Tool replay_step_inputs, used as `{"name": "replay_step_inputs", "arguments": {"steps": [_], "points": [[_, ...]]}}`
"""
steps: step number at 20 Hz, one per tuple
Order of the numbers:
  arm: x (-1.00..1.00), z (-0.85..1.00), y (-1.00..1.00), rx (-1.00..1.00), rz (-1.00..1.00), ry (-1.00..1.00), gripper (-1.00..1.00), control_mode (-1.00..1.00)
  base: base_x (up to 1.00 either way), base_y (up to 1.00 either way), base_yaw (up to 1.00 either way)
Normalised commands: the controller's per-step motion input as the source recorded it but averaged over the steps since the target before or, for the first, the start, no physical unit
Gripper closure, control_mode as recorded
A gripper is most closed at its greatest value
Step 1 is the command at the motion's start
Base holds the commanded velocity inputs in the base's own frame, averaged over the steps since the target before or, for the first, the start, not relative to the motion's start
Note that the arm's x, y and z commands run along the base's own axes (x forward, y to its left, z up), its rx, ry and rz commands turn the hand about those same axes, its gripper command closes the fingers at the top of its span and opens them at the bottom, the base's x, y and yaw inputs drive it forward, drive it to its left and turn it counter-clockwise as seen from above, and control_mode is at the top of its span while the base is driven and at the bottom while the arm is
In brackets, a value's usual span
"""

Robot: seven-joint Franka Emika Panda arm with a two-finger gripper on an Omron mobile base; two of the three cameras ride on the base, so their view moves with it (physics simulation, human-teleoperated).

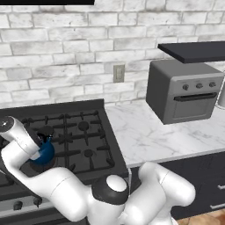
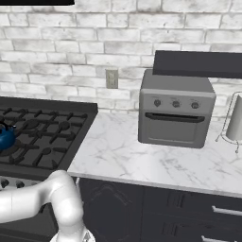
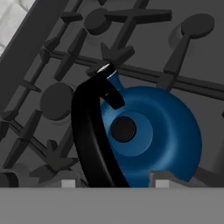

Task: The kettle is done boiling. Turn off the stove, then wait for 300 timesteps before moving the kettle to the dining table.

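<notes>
I'm looking down the hand view at the kettle [image 3: 153, 135], which is sitting on the grates of the stove [image 3: 144, 39], its black handle [image 3: 89, 135] arching up between the two finger tips [image 3: 164, 180] of the gripper [image 3: 114, 181]; the tips are standing either side of that handle, but I cannot tell whether they are pressing on it or still apart from it. In the left base view the arm is bending over the stove [image 1: 83, 132] and hiding part of the kettle [image 1: 44, 154], which is resting near the front left. The right base view is showing the kettle [image 2: 5, 137] at the picture's left edge, clear of the arm. To the right, the marble counter [image 2: 123, 156] is lying open up to one grey toaster oven [image 2: 175, 108]. I'm counting one kettle and three oven knobs.
</notes>
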Motion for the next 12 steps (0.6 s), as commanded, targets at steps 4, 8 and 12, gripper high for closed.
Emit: {"name": "replay_step_inputs", "arguments": {"steps": [4,8,12], "points": [[0.03,-0.06,0.00,0.00,0.02,0.00,1.00,-1.00,0.00,0.00,0.00],[0.00,0.00,0.00,0.00,0.00,0.02,1.00,-1.00,0.00,0.00,0.00],[-0.13,0.13,0.01,0.00,0.00,0.00,1.00,-1.00,0.00,0.00,0.00]]}}
